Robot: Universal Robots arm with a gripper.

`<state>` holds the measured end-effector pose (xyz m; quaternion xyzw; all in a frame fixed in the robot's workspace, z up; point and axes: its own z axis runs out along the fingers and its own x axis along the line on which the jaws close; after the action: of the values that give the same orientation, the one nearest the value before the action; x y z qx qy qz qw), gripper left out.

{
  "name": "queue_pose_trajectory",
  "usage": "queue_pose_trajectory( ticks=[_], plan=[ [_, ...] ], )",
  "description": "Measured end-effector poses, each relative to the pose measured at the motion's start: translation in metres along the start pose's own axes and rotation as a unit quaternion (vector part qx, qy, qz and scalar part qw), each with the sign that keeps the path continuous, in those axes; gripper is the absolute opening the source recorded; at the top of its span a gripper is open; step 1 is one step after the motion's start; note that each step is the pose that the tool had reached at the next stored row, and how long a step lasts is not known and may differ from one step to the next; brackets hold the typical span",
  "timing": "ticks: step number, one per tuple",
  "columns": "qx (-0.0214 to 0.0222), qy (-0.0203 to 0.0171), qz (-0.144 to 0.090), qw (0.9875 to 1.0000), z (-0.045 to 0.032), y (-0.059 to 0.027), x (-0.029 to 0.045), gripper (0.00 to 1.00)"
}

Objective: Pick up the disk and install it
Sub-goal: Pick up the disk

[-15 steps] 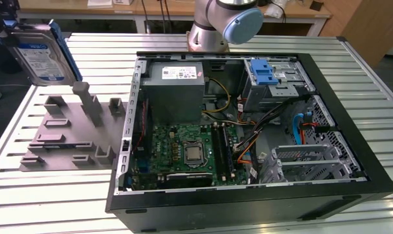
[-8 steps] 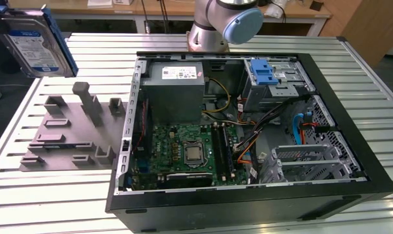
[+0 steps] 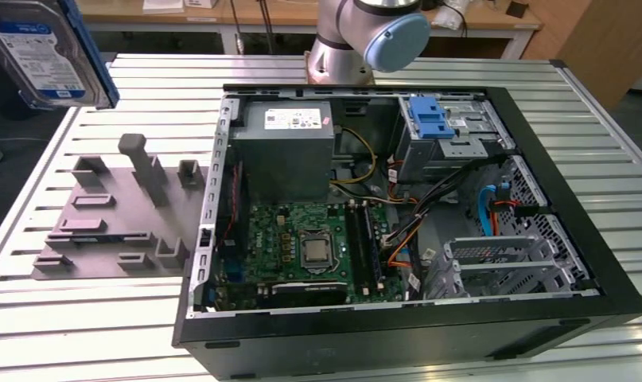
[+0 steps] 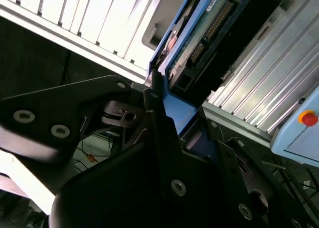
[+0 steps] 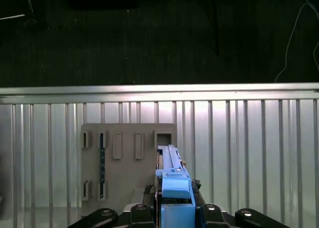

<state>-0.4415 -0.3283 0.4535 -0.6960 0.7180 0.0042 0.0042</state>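
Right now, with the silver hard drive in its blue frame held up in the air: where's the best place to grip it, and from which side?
By the bright blue plastic frame at one end, pinching across the thin edges, coming in end-on. The tool is shut on the flat silver-metal hard drive that way now, which spares the label face and the circuit-board underside.

The claw [image 5: 174,210], clamped on the disk [image 3: 44,52], hangs above the table [image 3: 87,326]. The grey holder's [image 3: 119,215] posts rise beneath. Cables [image 3: 437,191] cross the open case [image 3: 406,334].
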Motion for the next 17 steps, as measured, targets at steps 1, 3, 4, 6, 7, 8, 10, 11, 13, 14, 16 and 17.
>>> queue_pose_trajectory(
  ticks=[1, 3, 4, 6, 7, 8, 10, 11, 13, 14, 16, 17],
  plan=[
    [0.0000, 0.0000, 0.000, 1.0000, -0.0035, 0.0000, 0.0000, 0.36],
    [0.0000, 0.0000, 0.000, 1.0000, -0.0101, 0.0001, -0.0001, 0.36],
    [0.0000, 0.0000, 0.000, 1.0000, -0.0130, 0.0000, -0.0001, 0.36],
    [0.0000, 0.0000, 0.000, 1.0000, -0.0176, 0.0000, -0.0002, 0.36],
    [0.0000, 0.0000, 0.000, 1.0000, -0.0188, 0.0000, 0.0000, 0.36],
    [0.0000, 0.0000, 0.000, 1.0000, -0.0192, 0.0000, 0.0005, 0.36],
    [-0.0001, 0.0000, 0.000, 1.0000, -0.0193, -0.0001, 0.0026, 0.36],
    [0.0000, 0.0000, 0.000, 1.0000, -0.0193, -0.0003, 0.0046, 0.36],
    [0.0000, 0.0000, 0.000, 1.0000, -0.0193, -0.0005, 0.0096, 0.36],
    [0.0000, 0.0000, 0.000, 1.0000, -0.0194, -0.0006, 0.0121, 0.36],
    [0.0000, 0.0000, 0.000, 1.0000, -0.0194, -0.0008, 0.0168, 0.36],
    [0.0000, 0.0000, 0.000, 1.0000, -0.0195, -0.0009, 0.0191, 0.36]
  ],
)
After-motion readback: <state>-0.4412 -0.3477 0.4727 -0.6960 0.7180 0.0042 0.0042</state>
